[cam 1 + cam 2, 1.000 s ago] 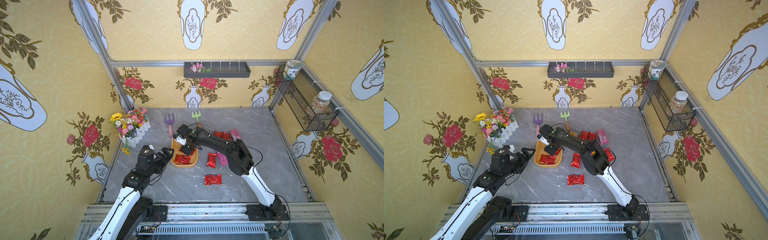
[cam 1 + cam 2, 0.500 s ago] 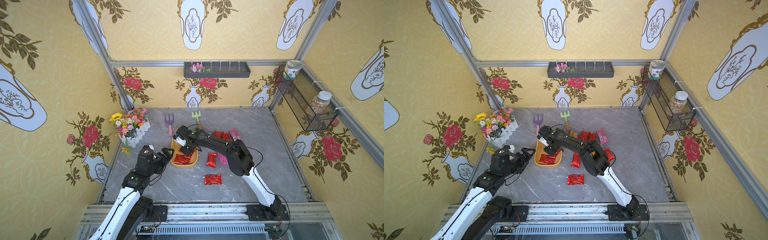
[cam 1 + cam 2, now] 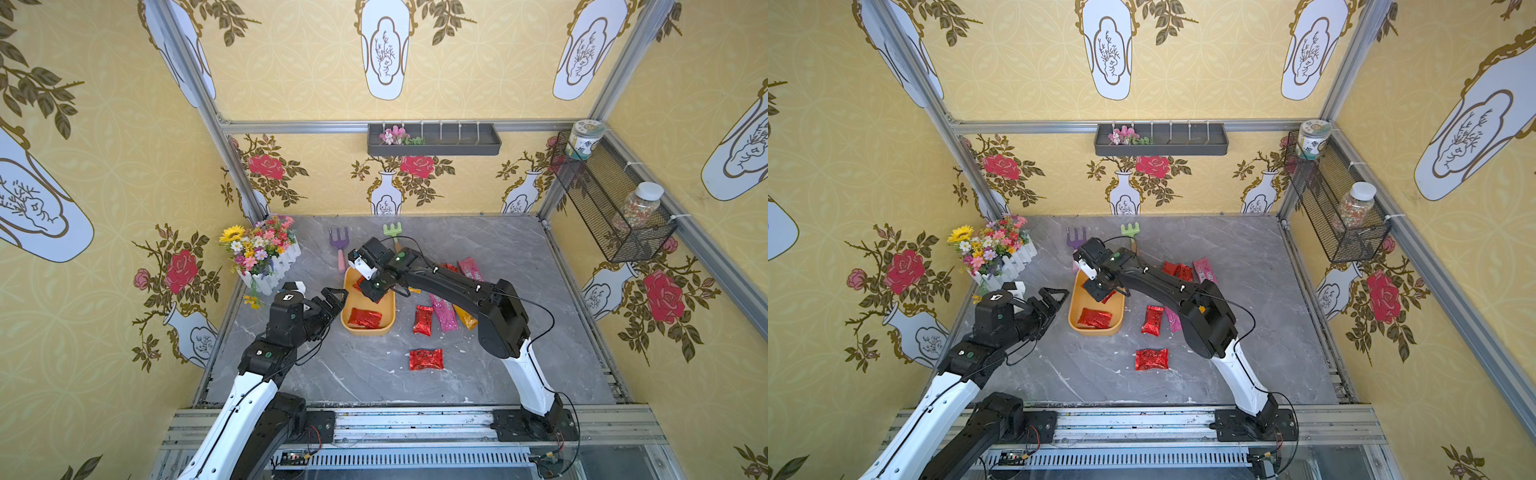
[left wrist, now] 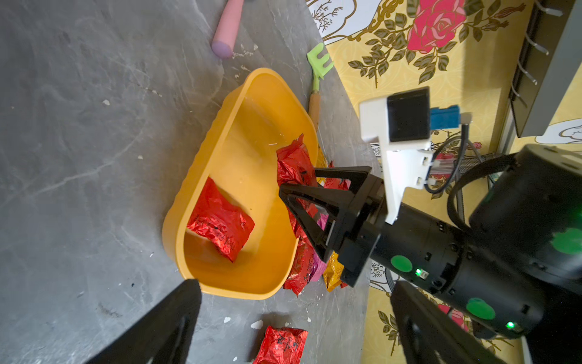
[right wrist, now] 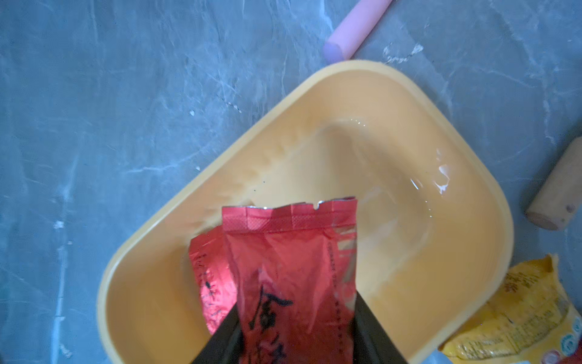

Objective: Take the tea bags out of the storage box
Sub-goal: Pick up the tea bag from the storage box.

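The right gripper (image 5: 296,302) holds a red tea bag (image 5: 289,252) above the far end of the storage box (image 3: 367,330), its jaws pinched narrow on the foil's lower part. The orange-yellow box stands on the tabletop between the left edge and the middle. The left gripper (image 3: 336,296) hovers just beside the box's left wall with its jaws spread wide and empty. Whether it touches the rim cannot be told.

The job looks well past halfway. Outside the box, toward the tabletop's middle, a crinkled red bag (image 3: 423,320), a long pink bag (image 3: 444,312) and a yellow-orange bag (image 3: 466,319) lie side by side. The last of these is partly under the right arm. A lone red bag (image 3: 426,359) lies nearer the front edge. Toward the back edge, a red pair (image 3: 1178,271) sits just beside a short pink bag (image 3: 1203,270).

Little is left inside. A flat red bag (image 3: 364,318) rests at the box's near end. The rest of the smooth inside shows bare. Once the gripped bag is set down, one more bag would need to come out.
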Robot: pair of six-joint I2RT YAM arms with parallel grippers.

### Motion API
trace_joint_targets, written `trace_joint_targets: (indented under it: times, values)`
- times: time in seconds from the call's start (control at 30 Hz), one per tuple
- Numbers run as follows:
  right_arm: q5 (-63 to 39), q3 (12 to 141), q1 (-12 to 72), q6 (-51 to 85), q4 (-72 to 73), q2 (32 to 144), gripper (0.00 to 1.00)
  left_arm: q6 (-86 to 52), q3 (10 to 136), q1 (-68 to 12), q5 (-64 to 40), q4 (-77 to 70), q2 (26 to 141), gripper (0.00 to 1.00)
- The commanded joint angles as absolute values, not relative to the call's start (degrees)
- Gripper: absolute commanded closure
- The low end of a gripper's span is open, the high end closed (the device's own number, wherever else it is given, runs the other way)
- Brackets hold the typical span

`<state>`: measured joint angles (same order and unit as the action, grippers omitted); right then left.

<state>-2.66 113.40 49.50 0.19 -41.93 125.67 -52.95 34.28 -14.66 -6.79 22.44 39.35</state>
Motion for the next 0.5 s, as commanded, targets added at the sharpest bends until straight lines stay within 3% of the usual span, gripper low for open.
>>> trace_joint_targets:
  times: [0.0,0.2,0.47]
  values:
    - [-3.1,112.5,49.6,2.9,-39.8,122.7,0.53,-50.7,36.3,-14.6,-6.4,23.5,39.9,0.00]
    - [-2.8,107.6,49.7,5.9,-38.9,114.9,0.53,-50.8,39.8,-16.3,-7.3,22.0,42.7,0.01]
    - [1.7,92.3,49.8,11.6,-38.0,98.9,0.54,-52.9,42.1,-31.8,2.0,18.1,51.0,0.02]
